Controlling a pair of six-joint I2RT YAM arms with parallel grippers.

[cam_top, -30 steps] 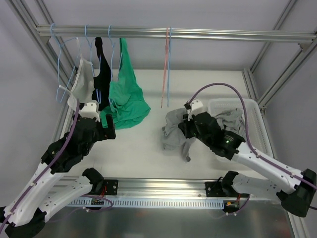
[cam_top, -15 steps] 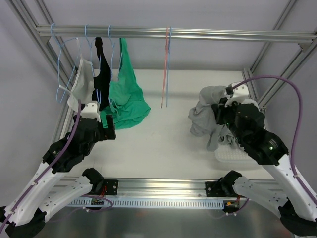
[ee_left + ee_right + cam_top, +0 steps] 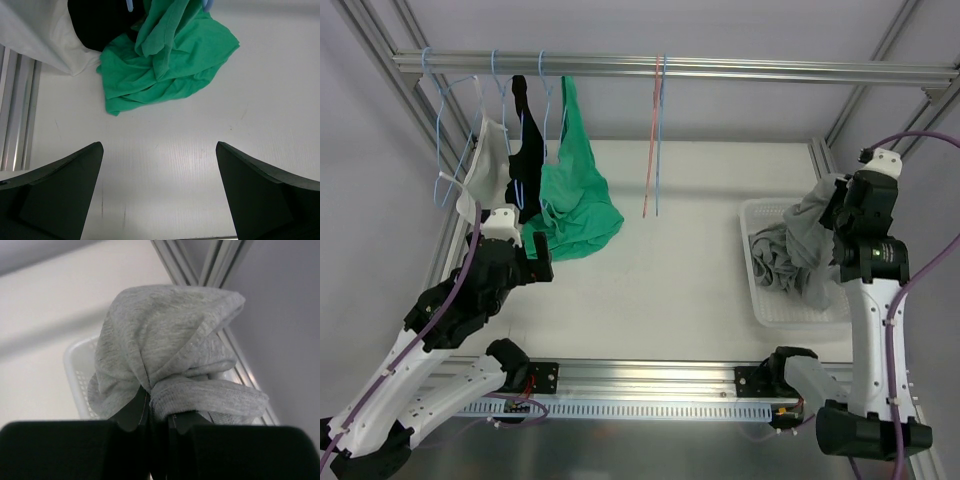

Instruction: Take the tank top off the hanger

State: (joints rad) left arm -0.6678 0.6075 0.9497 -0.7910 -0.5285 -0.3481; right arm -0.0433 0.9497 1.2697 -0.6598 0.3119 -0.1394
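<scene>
Grey tank top looks like light, floppy jersey, so pinching a gathered fold works. Right gripper is clamped on that bunch, the rest draping below it into the white basket. Left gripper gapes wide, empty — green top just ahead of it.

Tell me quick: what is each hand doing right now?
Left hand: open, holding nothing.
Right hand: closed on the grey tank top, above the white basket.
</scene>
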